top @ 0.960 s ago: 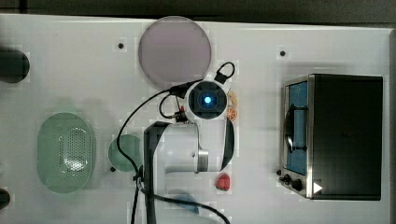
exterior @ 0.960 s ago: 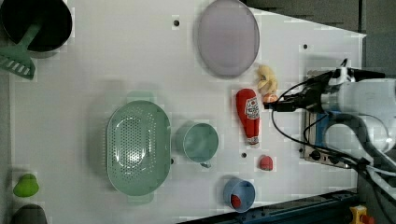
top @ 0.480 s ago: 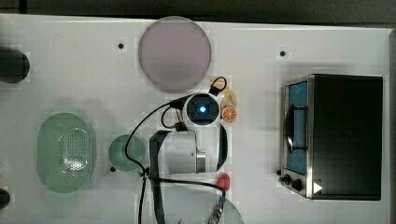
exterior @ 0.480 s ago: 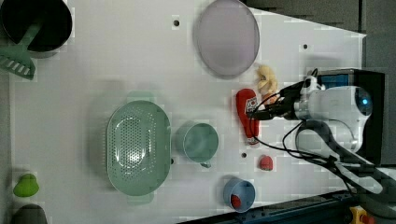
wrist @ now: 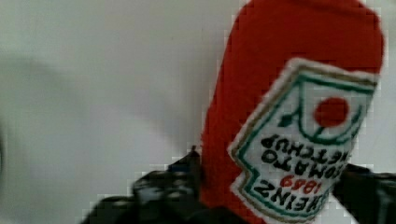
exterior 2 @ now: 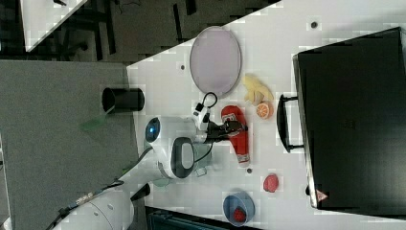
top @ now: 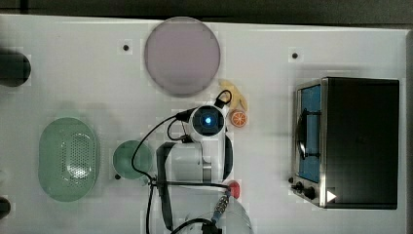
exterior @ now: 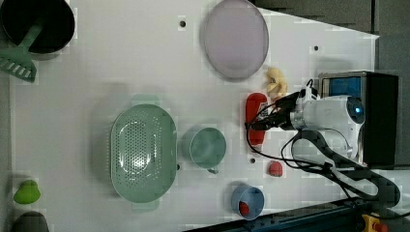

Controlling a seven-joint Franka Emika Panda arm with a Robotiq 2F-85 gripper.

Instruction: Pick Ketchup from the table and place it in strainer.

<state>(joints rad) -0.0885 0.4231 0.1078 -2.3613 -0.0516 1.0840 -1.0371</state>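
Three hazards stand out, taken by size of what is involved. The strainer [exterior: 142, 152] sits well apart from the Ketchup [exterior: 255, 108], off toward the left view's left. The green cup [exterior: 208, 147] stands between them, so a low carry could knock the cup or catch the strainer's rim. The Ketchup lies flat on the white table [exterior: 96, 58], just beside the banana [exterior: 274, 82]. The gripper [exterior: 263, 123] is down over its labelled body. In the wrist view the jaws stand apart, one on each side of the bottle, not visibly squeezing it. The body is tapered and smooth, so a closing pinch may skid toward the narrow end or roll the bottle aside. The orange slice [top: 238, 118], smallest of all, lies near enough to be nudged if the bottle swings on lifting.
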